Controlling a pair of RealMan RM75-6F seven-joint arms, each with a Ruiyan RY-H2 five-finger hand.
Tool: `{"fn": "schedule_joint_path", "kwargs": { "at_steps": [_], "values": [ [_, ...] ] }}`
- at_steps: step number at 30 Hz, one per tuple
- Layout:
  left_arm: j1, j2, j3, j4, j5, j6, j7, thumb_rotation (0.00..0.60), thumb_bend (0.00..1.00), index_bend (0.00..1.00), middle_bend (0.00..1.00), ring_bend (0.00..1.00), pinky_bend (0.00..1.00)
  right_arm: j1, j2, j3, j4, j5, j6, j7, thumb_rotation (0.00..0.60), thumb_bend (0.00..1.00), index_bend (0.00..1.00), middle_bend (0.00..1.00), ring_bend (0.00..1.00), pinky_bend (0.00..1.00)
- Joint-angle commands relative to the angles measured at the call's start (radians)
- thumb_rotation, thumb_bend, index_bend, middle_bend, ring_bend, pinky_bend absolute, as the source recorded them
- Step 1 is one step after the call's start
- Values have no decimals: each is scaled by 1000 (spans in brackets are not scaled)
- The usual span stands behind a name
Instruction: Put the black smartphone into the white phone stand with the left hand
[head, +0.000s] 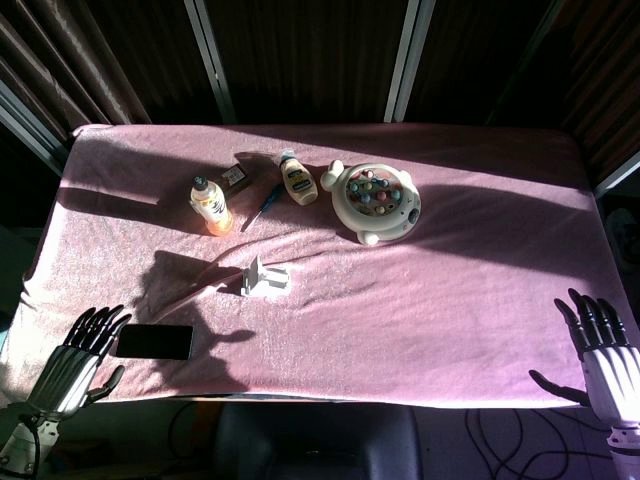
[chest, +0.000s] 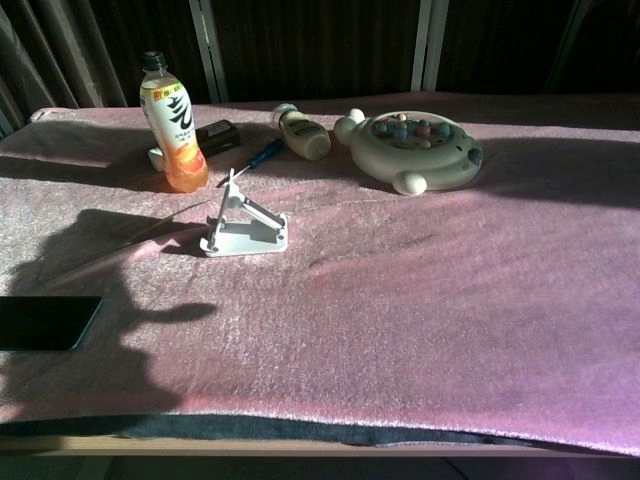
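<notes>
Glassy, stiff and likely slippery, the black smartphone (head: 153, 341) lies flat beside the empty, spread left hand (head: 75, 362) (pinch its long edges, I'd judge) for the white phone stand (head: 265, 279).

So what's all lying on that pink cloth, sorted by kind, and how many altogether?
Bottles: 2, orange drink bottle, cream bottle
Phones: 1, black smartphone
Phone stands: 1, white phone stand
Toys: 1, round toy
Screwdrivers: 1, blue screwdriver
Small dark boxes: 1, dark box
Total: 7
</notes>
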Motion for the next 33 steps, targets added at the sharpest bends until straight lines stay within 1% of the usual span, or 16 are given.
{"fn": "schedule_joint_path", "kwargs": {
  "at_steps": [1,4,6,8,11,14,16,20,22,25,27,33],
  "values": [
    [-2,-5,1,6,10,1,1,600,379,0,1,0,0,0,2,-1,-1,0,-3,2,600,235,0,0,0,0],
    [-21,-7,17,9,37,-29,-26,600,347,0,6,0,0,0,2,-1,-4,0,-5,0,600,235,0,0,0,0],
    [-44,2,30,-1,48,-82,-6,600,338,0,6,0,0,5,2,-3,-6,-6,-12,-2,600,235,0,0,0,0],
    [-63,11,34,-28,43,-134,57,600,336,0,6,0,0,9,3,-5,-8,-11,-20,-6,600,236,0,0,0,0],
    [-111,15,28,-98,1,-273,187,600,337,0,7,0,0,19,11,-15,-11,-29,-39,-7,600,235,0,0,0,0],
    [-141,-13,4,-114,-62,-358,283,600,337,0,12,0,0,26,15,-19,-15,-40,-46,3,600,235,0,0,0,0],
    [-152,-38,-9,-111,-99,-394,330,600,337,0,25,0,0,30,15,-21,-16,-44,-51,3,600,236,0,0,0,0],
    [-160,-55,-18,-109,-128,-417,362,600,338,2,41,0,0,32,16,-22,-17,-47,-55,5,600,235,0,0,0,0],
    [-174,-76,-28,-106,-158,-451,402,600,340,16,65,0,0,36,18,-25,-18,-52,-60,9,600,235,0,0,0,0],
    [-201,-123,-55,-75,-251,-522,501,600,341,22,74,0,0,42,24,-34,-20,-76,-62,16,600,236,0,0,0,0],
    [-201,-147,-68,-64,-299,-520,567,600,341,18,71,0,0,43,27,-37,-20,-79,-63,22,600,235,0,0,0,0],
    [-211,-164,-80,-63,-409,-544,641,600,342,0,59,0,0,44,26,-34,-26,-67,-67,16,600,235,0,0,0,0]
  ]
}}
